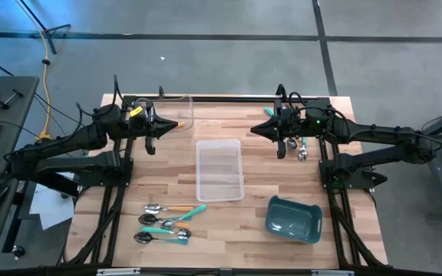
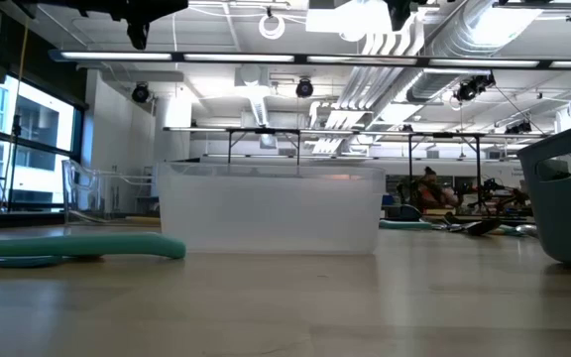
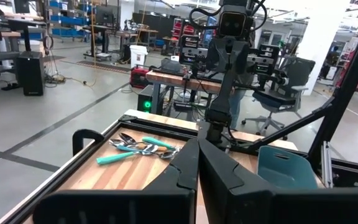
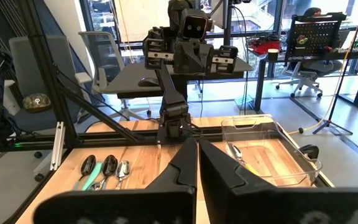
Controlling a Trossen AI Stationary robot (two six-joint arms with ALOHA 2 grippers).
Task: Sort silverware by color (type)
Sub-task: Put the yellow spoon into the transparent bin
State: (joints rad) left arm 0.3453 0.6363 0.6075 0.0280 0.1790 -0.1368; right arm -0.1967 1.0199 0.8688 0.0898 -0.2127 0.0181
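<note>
Several spoons with orange, teal and green handles (image 1: 166, 222) lie in a loose heap on the wood near the table's front left; they show again in the right wrist view (image 4: 101, 169). More spoons (image 1: 296, 147) lie under my right arm at the far right and also show in the left wrist view (image 3: 138, 149). A clear tray (image 4: 272, 146) at the far left holds an orange-handled spoon (image 4: 244, 160). My left gripper (image 1: 179, 124) hovers shut beside that tray. My right gripper (image 1: 253, 130) hovers shut facing it. Both hold nothing.
A second clear tray (image 1: 220, 170) stands in the middle of the table, between the two grippers and nearer the front. A teal bin (image 1: 294, 218) sits at the front right. Bare wood lies between the heap of spoons and the bin.
</note>
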